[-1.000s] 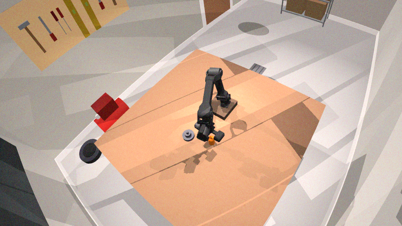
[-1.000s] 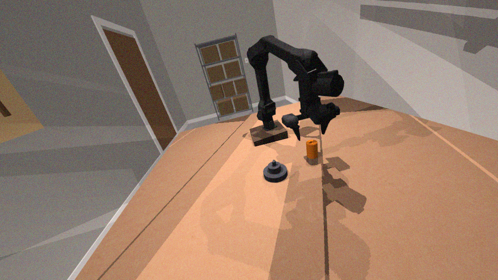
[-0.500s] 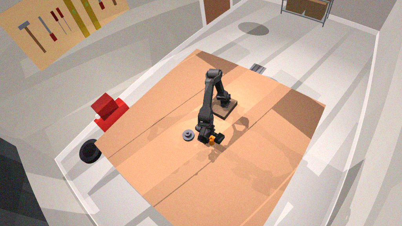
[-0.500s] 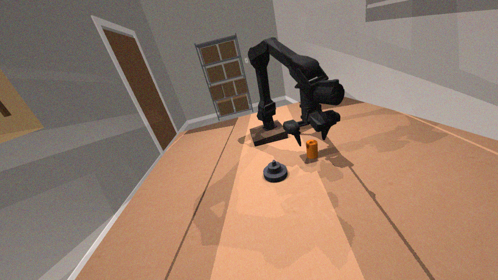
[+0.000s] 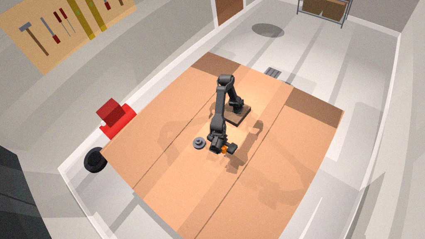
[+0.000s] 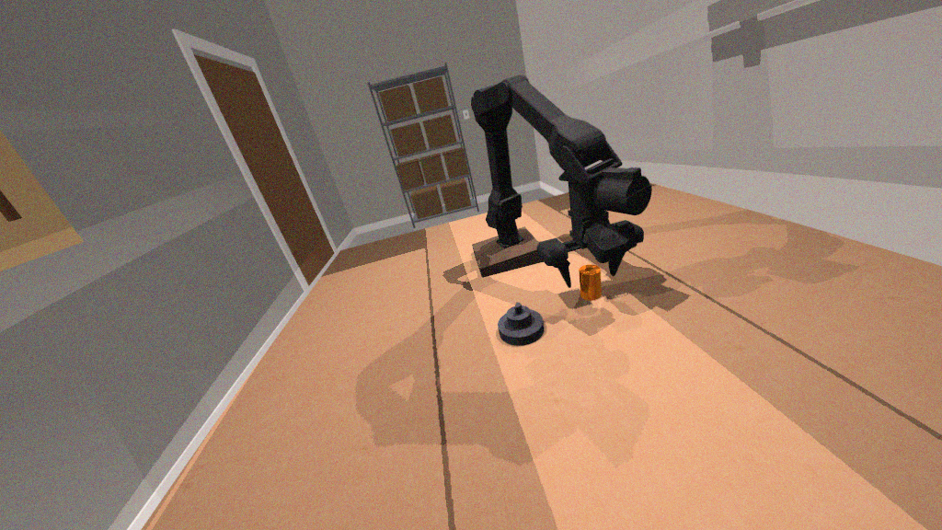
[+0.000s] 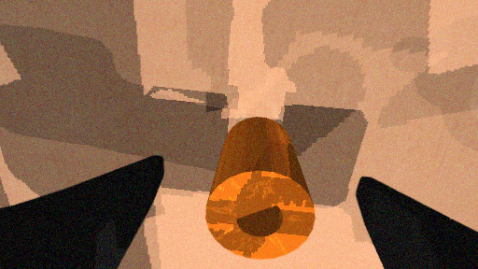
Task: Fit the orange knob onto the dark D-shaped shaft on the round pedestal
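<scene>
The orange knob point(image 5: 223, 149) point(image 6: 591, 288) point(image 7: 258, 149) stands upright on the table. In the wrist view its D-shaped hole faces the camera, with the flat side toward the top of the picture and slightly slanted. My gripper point(image 6: 591, 280) point(image 7: 260, 175) is wide open above and around the knob, one finger to each side, with gaps on both sides and nothing held. The dark round pedestal point(image 5: 194, 144) point(image 6: 521, 336) stands a short way to the left of the knob in the top and exterior views. Its shaft point(image 6: 518, 306) points up, bare; the shaft's flat side cannot be made out.
The arm's base block point(image 5: 237, 120) point(image 6: 490, 265) is on the table point(image 5: 178, 184) point(image 6: 592, 474) behind the knob and pedestal. Arm shadows fall across the tabletop. A red box point(image 5: 110, 112) and a black round bin point(image 5: 95, 160) are beyond the table's left edge.
</scene>
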### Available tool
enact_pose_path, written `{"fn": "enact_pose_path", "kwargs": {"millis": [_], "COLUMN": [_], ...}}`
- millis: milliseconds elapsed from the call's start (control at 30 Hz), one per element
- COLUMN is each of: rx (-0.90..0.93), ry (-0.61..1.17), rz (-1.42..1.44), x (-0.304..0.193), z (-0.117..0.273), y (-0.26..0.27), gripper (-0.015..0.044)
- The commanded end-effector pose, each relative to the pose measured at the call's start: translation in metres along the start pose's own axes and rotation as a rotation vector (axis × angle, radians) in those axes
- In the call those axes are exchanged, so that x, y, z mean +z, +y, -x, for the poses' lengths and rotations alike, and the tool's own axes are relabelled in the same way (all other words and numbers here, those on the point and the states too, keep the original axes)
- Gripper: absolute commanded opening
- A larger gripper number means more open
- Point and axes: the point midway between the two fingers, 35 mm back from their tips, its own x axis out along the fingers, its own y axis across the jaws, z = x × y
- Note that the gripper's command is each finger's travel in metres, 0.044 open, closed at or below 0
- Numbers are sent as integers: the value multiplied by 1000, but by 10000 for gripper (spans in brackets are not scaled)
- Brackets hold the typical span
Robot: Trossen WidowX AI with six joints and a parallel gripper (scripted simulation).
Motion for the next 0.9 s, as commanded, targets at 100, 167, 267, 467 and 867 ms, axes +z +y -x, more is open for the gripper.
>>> {"fn": "enact_pose_path", "kwargs": {"millis": [100,167,267,467,867], "rx": [3,3,3,3,3], "ry": [5,5,5,5,5], "rz": [3,3,3,3,3], "x": [-2,-3,-3,-4,-4], "z": [-12,-15,-20,-27,-27], "y": [0,0,0,0,0], "gripper": [440,440,440,440,164]}}
